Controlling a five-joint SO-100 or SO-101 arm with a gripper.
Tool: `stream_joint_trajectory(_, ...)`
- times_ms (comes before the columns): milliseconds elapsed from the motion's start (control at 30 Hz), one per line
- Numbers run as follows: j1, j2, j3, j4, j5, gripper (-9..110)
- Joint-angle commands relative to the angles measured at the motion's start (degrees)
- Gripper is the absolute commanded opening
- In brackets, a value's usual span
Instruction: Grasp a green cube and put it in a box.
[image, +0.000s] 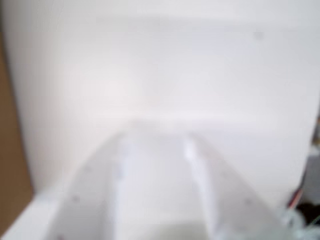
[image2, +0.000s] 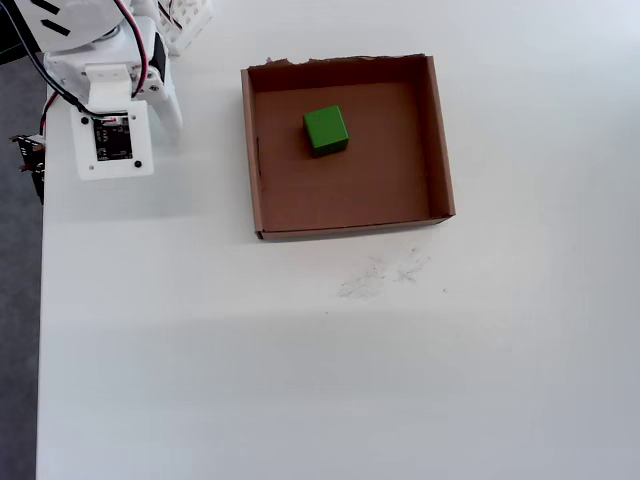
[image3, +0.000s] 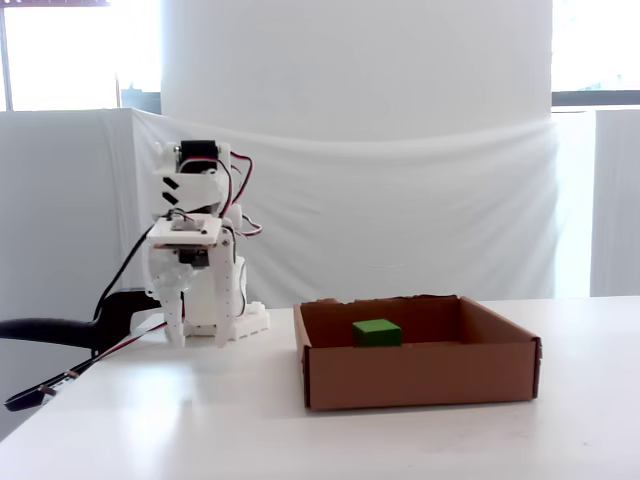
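Cardboard walls of the box (image3: 415, 373) stand nearest in the fixed view, the green cube (image3: 377, 333) lies inside toward its far side, and farther left the folded arm's gripper (image3: 178, 322) points down, grip state unreadable.

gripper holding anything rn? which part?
Nothing. The cube lies in the box, apart from the gripper, which is folded back by the arm's base.

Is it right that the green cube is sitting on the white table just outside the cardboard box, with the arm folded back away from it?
Not quite. The green cube is inside the cardboard box, resting on its floor toward the torn edge, as the overhead view shows. The rest holds: the arm is folded back at the table's corner, well away from the box.
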Motion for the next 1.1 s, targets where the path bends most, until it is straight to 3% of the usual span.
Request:
stream_joint_trajectory(0,0.4,0.2,-0.1,1.8,-1.5,14)
stream_joint_trajectory(1067,-1.9,0.3,0.2,3.3,5.5,19)
